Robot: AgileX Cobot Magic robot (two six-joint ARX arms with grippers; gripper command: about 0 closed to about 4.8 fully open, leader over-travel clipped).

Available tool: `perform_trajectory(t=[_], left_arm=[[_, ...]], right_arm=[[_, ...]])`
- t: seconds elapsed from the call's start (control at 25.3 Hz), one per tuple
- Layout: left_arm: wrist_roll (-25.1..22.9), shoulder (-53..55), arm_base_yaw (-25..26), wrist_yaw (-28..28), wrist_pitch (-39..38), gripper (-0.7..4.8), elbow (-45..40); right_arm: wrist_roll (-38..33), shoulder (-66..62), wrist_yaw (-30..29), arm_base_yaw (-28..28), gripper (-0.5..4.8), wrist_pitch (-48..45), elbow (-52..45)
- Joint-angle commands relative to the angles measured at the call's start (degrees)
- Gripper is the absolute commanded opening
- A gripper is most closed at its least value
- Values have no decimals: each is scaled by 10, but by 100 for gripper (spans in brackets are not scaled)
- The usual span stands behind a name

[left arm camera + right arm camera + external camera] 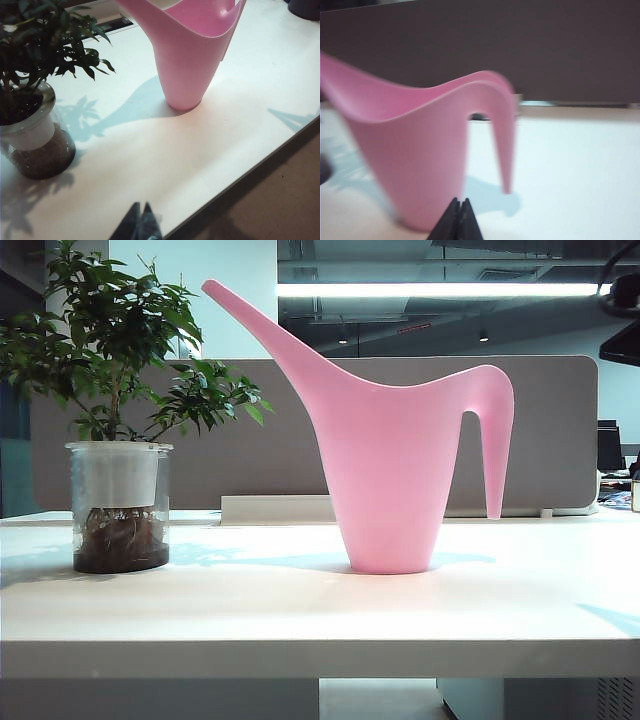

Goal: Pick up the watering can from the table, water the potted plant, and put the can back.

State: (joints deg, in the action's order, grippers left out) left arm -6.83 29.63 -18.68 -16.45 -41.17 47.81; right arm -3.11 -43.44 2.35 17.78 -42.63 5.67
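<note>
Centrally, the smooth pink plastic watering can (395,465) stands upright on the flat white table (300,615), the leafy potted plant (118,440) at left. Both the left gripper (141,212) and right gripper (459,207) are closed, empty.

Left claw (141,218) and right claw (459,215) both closed, empty, apparently off the surface.

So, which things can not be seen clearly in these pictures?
- Watering can: whether it holds water; the exterior view shows only its opaque wall.
- Watering can spout: cut off by the edge in both wrist views.
- Right wrist view: blurred; right hand shut, not on the can.
- Left hand: only shut fingertips show.
- Left arm: absent from the exterior view.
</note>
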Motion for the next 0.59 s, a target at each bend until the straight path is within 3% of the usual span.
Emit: perform_trajectory(t=[0.04,0.12,0.44,0.59], left_arm=[[-2,0,0,-3,5,3,2],[-2,0,0,-3,5,3,2],[-2,0,0,-3,5,3,2],[-2,0,0,-3,5,3,2]], right_arm=[[-3,49,-63,1,-1,68,-5],[-3,95,-66,1,-1,139,-7],[-4,285,-66,0,-1,286,-46],[-3,387,-66,-1,-1,429,-48]])
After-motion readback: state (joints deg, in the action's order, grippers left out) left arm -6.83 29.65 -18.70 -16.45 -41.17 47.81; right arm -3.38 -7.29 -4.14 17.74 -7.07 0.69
